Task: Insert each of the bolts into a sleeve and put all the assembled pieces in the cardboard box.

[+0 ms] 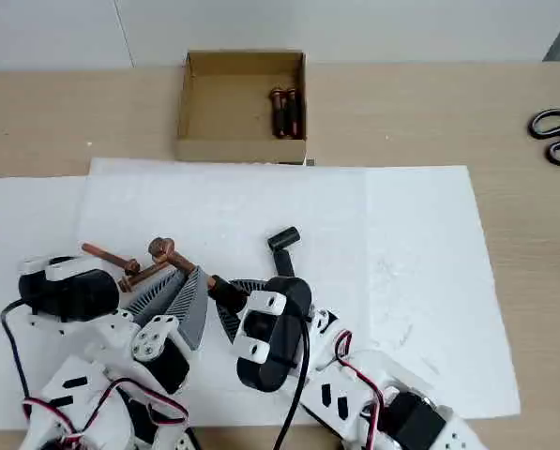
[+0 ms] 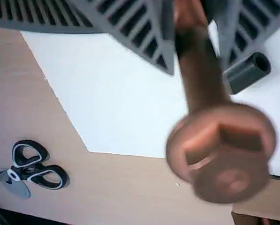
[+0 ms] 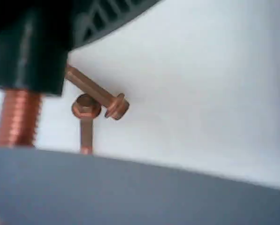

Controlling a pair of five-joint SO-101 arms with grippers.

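Observation:
My left gripper is shut on a copper bolt, whose flanged head looms close in the left wrist view. My right gripper is shut on a black sleeve, and the bolt's threaded shaft meets the sleeve's end. The two grippers sit tip to tip at the front of the white sheet. Two loose sleeves lie just behind them. Two loose bolts lie left of the grippers. The cardboard box at the back holds two assembled pieces.
Black-handled scissors lie on the bare wooden table at the far right, off the sheet. The right half of the sheet is free. Both arm bodies and their cables crowd the table's front edge.

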